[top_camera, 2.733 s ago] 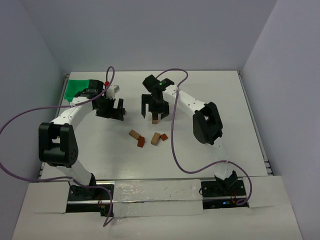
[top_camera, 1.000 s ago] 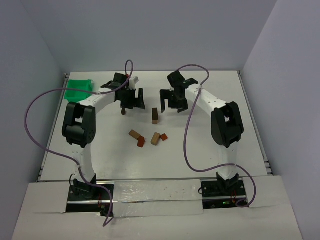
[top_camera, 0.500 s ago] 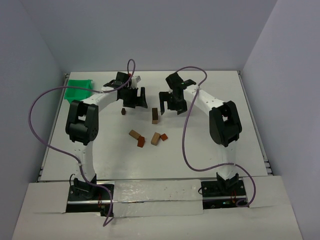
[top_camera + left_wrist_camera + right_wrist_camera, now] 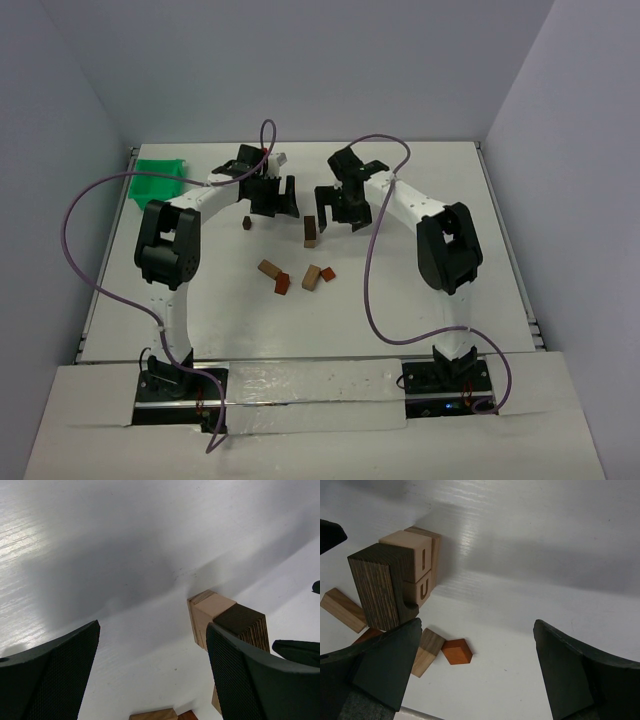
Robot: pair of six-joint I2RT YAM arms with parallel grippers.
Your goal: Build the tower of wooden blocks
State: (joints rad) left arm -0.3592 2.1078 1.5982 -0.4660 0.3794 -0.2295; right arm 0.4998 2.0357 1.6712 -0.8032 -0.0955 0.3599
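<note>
Table (image 4: 450, 300), mid-span: left gripper (image 4: 275, 209) and right gripper (image 4: 337, 214) flank the wood block tower (image 4: 311, 232), a short stack. Both sets of jaws are spread wide and hold nothing. You look to be between placements. Loose blocks (image 4: 283, 284) lie just nearside of the tower; a small dark block (image 4: 246, 224) sits near the left gripper. Next: pinch one squarely, clear of the stack.

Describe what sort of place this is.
Likely a robotics lab cell: plain panels wall a white table, left arm and right arm bolted at its edge, wooden blocks and a green bin.
</note>
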